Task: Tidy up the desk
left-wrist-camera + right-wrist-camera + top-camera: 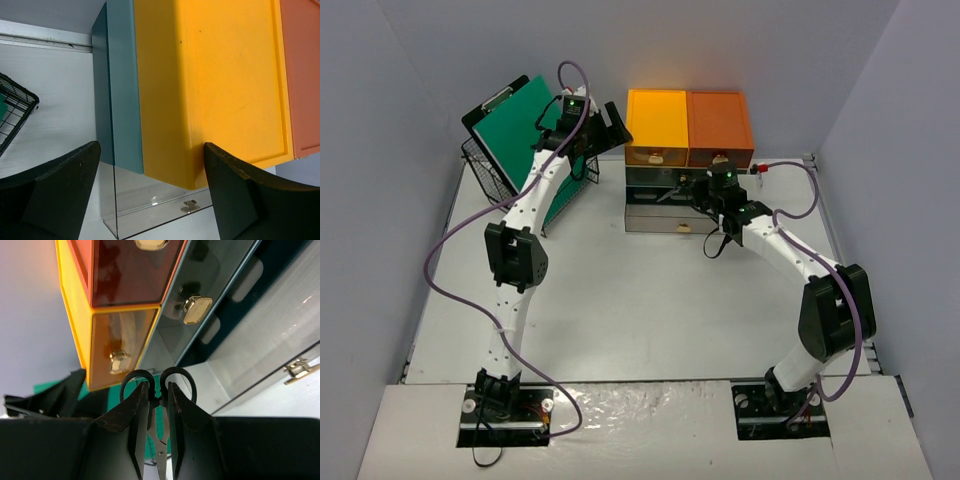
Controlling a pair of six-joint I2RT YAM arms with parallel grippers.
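Note:
The desk (650, 310) is a white tabletop with pale walls around it. My right gripper (692, 182) is shut on a pair of black-handled scissors (160, 453), which it holds in front of the drawer unit; in the right wrist view the handles stick out past the gripper (159, 387). A clear bottom drawer (655, 220) stands pulled out below it. My left gripper (612, 122) is open and empty at the yellow box's (656, 122) left side. In the left wrist view it (151, 150) straddles that box's corner (210, 85).
An orange box (720, 125) sits beside the yellow one, on a teal drawer unit (660, 180) against the back wall. A green clipboard (525, 130) leans in a black wire basket (485, 170) at the back left. A purple cable trails from each arm.

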